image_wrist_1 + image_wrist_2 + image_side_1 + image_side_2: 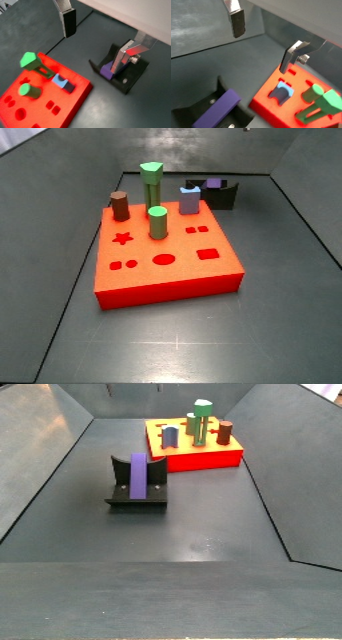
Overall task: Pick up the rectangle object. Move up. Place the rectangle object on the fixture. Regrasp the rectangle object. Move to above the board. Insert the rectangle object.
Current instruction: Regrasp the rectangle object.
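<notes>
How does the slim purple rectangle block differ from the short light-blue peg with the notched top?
The slim purple rectangle block leans on the dark fixture, off the red board; the short light-blue peg stands upright in that board. The purple block is longer with flat ends; the blue peg's top has a curved notch. The open gripper hangs above, touching neither.

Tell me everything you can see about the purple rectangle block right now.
The rectangle object is a slim purple block with flat faces and squared ends, matte like plastic. It lies tilted on the fixture, leaning against the dark upright, lower end on the base plate. Nothing else touches it. The claw hangs above, open and empty, clear of the block. The board sits apart, behind it.
</notes>
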### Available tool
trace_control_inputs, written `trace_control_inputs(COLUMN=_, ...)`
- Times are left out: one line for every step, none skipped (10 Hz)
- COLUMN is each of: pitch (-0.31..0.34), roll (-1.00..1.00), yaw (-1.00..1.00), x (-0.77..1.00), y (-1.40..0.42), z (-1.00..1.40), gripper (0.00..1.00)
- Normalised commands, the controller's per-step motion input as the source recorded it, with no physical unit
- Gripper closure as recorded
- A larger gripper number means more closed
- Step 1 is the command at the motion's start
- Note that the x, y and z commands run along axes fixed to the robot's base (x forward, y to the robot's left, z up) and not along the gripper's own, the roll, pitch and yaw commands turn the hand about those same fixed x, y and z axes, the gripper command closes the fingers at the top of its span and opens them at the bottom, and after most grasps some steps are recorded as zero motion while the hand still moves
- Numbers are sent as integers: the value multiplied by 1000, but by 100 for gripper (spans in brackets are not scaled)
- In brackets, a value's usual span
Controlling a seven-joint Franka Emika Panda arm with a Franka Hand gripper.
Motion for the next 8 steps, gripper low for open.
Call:
trace_control_inputs(pitch=15, roll=1000, yaw=29, x=-43, y=-19, z=10, gripper=0)
trace_control_inputs(pitch=9, roll=1000, yaw=30, x=-39, y=-22, z=2, gripper=0)
trace_control_inputs(pitch=3, roll=1000, yaw=31, x=-39, y=-22, z=3, gripper=0)
trace_control_inputs(pitch=-3, roll=1000, yaw=31, x=-35, y=-19, z=6, gripper=0)
trace_control_inputs(pitch=-9, roll=1000, yaw=32, x=-29, y=-18, z=3, gripper=0)
trace_control_inputs(pitch=-15, roll=1000, yaw=34, x=-23, y=-14, z=5, gripper=0)
trace_control_inputs(pitch=-15, roll=1000, yaw=35, x=-25, y=-18, z=3, gripper=0)
trace_control_inputs(pitch=-14, roll=1000, yaw=36, x=-21, y=-16, z=5, gripper=0)
